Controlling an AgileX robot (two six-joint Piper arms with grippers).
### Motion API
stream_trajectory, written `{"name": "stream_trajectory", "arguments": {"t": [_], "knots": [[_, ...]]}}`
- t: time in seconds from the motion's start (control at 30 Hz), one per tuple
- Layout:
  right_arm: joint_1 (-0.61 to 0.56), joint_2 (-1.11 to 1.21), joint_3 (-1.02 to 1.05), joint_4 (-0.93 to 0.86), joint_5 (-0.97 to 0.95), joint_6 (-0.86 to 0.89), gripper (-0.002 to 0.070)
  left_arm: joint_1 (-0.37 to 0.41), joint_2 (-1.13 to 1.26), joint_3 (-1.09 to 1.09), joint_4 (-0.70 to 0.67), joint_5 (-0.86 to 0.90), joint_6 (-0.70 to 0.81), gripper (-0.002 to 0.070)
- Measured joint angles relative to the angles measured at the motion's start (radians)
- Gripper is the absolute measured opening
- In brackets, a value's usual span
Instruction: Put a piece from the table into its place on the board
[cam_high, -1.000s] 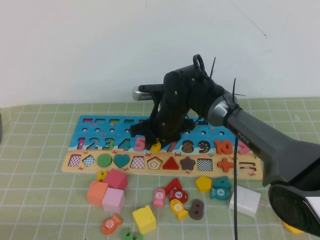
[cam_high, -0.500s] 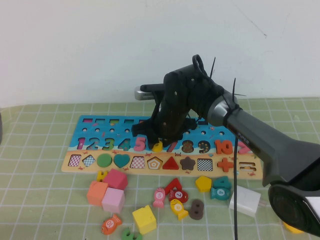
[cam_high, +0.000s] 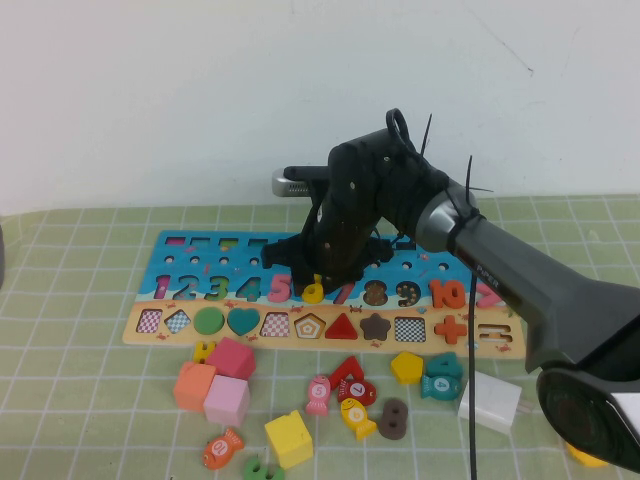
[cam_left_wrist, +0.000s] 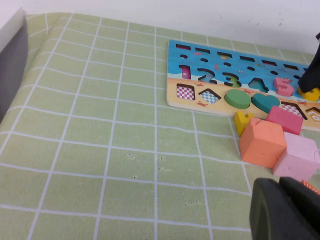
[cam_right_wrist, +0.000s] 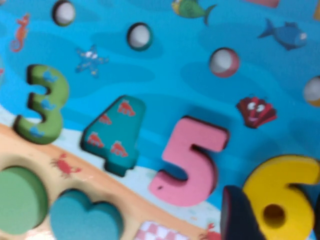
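Observation:
The yellow numeral 6 (cam_high: 314, 292) is held in my right gripper (cam_high: 315, 287) at the board (cam_high: 200, 250), between the pink 5 (cam_high: 280, 288) and the red 7. In the right wrist view the 6 (cam_right_wrist: 290, 172) sits low over the blue board (cam_right_wrist: 165, 60) beside the 5 (cam_right_wrist: 192, 160), with my right gripper (cam_right_wrist: 278, 214) shut on it, one dark finger on each side. Whether it rests in its cut-out I cannot tell. My left gripper (cam_left_wrist: 286, 212) is shut and empty, raised well over the green grid cloth (cam_left_wrist: 100, 125), out of the high view.
Loose pieces lie in front of the board: an orange cube (cam_high: 194, 385), a pink cube (cam_high: 227, 400), a magenta block (cam_high: 232, 357), a yellow cube (cam_high: 289, 438), a yellow pentagon (cam_high: 406, 367), a brown 8 (cam_high: 392, 418) and a white box (cam_high: 490, 402).
My right gripper has shifted slightly to the right with the yellow 6, staying at the board between the 5 and the 7.

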Motion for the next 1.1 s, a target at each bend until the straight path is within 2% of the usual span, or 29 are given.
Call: {"name": "stream_trajectory", "arguments": {"t": [0.6,0.77,1.1], "knots": [[0.000,-0.043,0.000,0.023,-0.020,-0.025,0.0299,0.000,0.000,0.000,0.000,0.000,0.000,-0.0001],[0.000,-0.117,0.000,-0.003,0.074,-0.136,0.0238,0.000,0.000,0.000,-0.001,0.000,0.000,-0.0001],[0.000,-0.312,0.000,-0.011,0.121,-0.376,0.0037,0.000,0.000,0.000,-0.001,0.000,0.000,-0.0001]]}}
